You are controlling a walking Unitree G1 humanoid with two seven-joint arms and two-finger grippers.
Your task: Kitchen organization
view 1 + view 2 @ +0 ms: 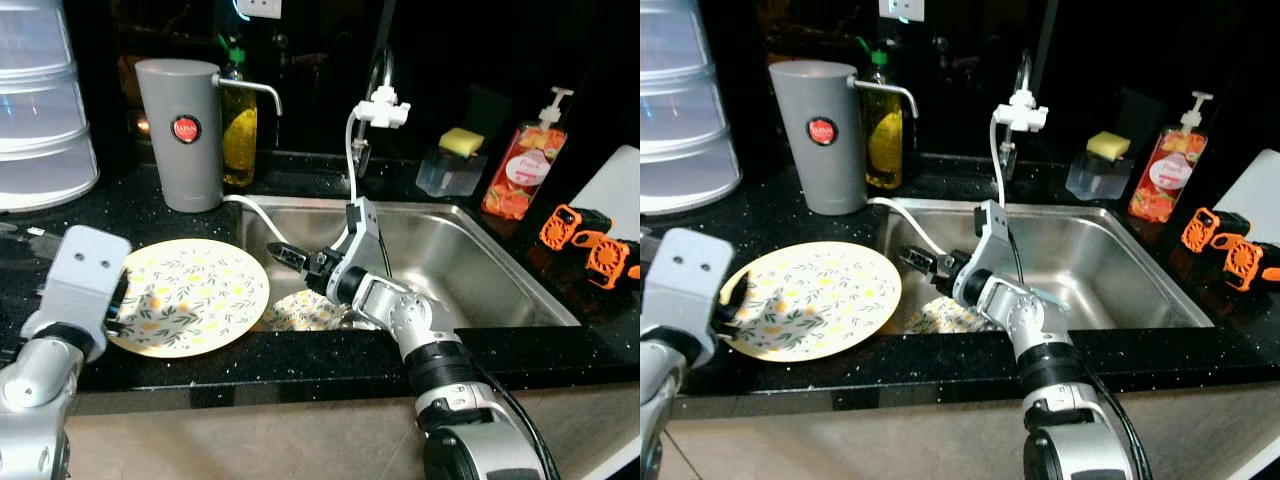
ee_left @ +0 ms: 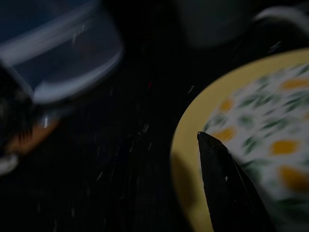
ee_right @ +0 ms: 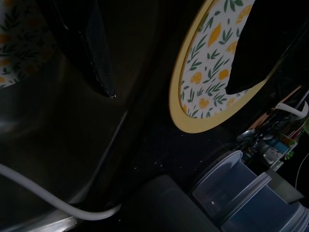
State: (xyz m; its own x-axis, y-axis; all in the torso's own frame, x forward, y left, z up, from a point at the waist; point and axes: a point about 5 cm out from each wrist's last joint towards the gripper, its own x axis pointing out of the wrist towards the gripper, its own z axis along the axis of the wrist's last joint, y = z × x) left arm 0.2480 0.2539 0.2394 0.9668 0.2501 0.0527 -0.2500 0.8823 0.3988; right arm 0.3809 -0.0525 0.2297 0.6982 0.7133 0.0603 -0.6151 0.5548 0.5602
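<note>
Nearest the camera, both silver arms reach up from the bottom edge over a black speckled counter [image 1: 300,360]. At far left stand stacked clear plastic containers [image 1: 40,100]. Just below them the left gripper [image 2: 212,159] sits at the near-left rim of a yellow plate [image 1: 195,295] patterned with lemons and leaves; one black finger [image 2: 227,188] lies over the rim, but I cannot tell whether the fingers pinch it. The plate lies flat on the counter, its right edge at the lip of the steel sink [image 1: 480,270].

Behind the plate stands a tall grey cup [image 1: 180,135] with a round red label reading "JAPAN" — smaller print is unreadable — and beside it a bottle of yellow oil [image 1: 238,130]. A second patterned plate [image 1: 305,312] lies in the sink's near-left corner. The right gripper [image 1: 292,256] hovers above it, just right of the first plate, fingers spread and holding nothing. A white hose [image 1: 352,150] hangs from the tap [image 1: 380,100] into the basin.

Further right: a sponge [image 1: 460,142] in a clear holder, a red pump bottle [image 1: 525,165] with illegible writing, and an orange-and-black gadget [image 1: 590,240].
</note>
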